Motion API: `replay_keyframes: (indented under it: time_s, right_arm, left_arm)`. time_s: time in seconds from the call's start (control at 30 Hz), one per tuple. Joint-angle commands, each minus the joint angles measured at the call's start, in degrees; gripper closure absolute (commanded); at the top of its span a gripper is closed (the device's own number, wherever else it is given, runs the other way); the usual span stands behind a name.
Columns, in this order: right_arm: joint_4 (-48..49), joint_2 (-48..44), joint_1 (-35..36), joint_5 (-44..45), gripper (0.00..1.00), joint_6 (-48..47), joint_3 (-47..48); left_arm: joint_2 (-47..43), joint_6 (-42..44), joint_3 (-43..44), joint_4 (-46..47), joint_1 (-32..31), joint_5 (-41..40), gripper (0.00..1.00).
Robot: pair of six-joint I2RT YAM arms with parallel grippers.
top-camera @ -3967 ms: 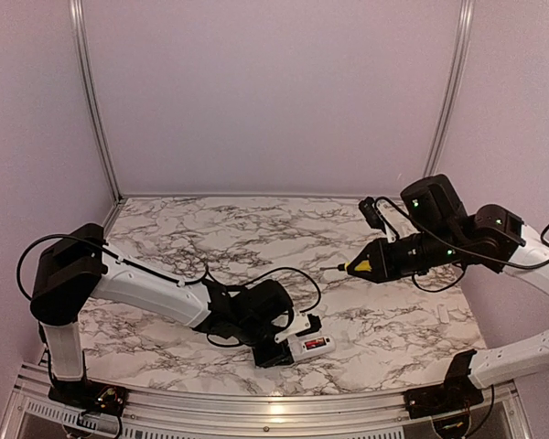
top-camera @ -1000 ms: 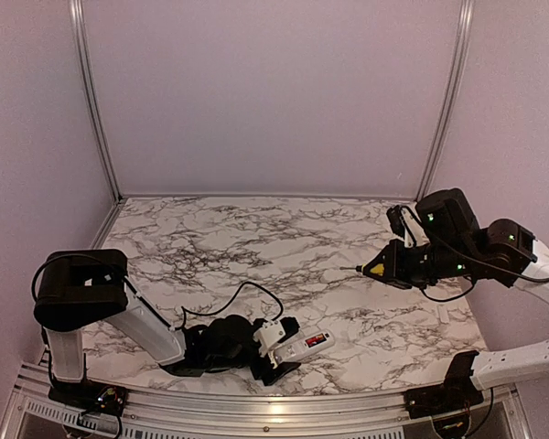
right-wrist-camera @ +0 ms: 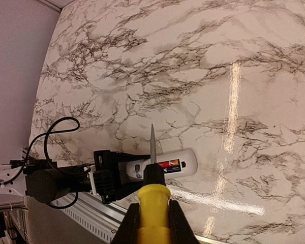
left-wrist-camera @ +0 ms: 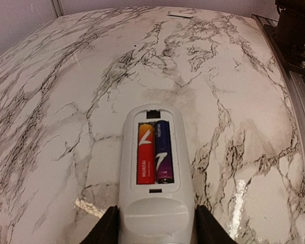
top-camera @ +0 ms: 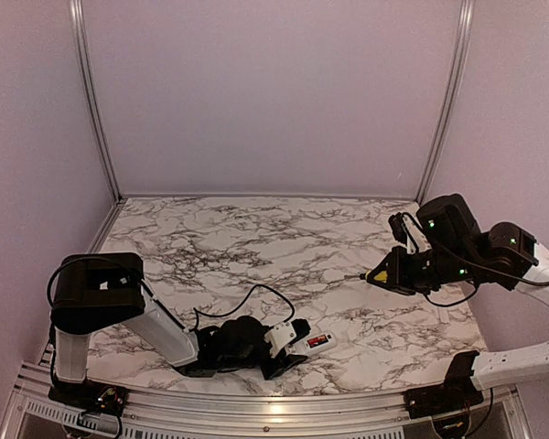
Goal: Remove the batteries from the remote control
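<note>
While face down, white remote control with red and purple batteries

Soft, even light comes from overhead, and the shadows are faint and short. The glossy worktop shows a long white glare streak in my right wrist view and smaller patches in my left, where the batteries look sharp. Both wrist views bend toward their edges.

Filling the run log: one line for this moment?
left gripper: shut on remote control | batteries: both in recess | right gripper: shut on screwdriver, tip clear of remote
</note>
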Motion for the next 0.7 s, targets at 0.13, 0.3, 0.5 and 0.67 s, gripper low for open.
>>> replay_keyframes:
  time_s: [0.13, 0.3, 0.5, 0.67]
  right_arm:
    - [0.24, -0.70, -0.30, 1.39, 1.00, -0.87, -0.10]
    - [0.27, -1.04, -0.29, 2.65, 1.00, -1.48, -0.10]
    - [2.34, -0.17, -0.53, 1.99, 1.00, -3.81, 0.25]
    - [5.74, -0.19, -0.72, 0.34, 1.00, -6.19, -0.39]
  left_arm:
    - [-4.47, 2.06, -0.08, -8.80, -0.18, -0.39, 1.00]
    - [-8.40, 2.58, -0.72, -12.34, -0.18, -2.86, 1.00]
    - [-13.89, 3.77, -1.46, -16.68, -0.18, -5.51, 1.00]
    - [-18.28, 5.83, -2.63, -19.00, -0.09, -8.97, 1.00]
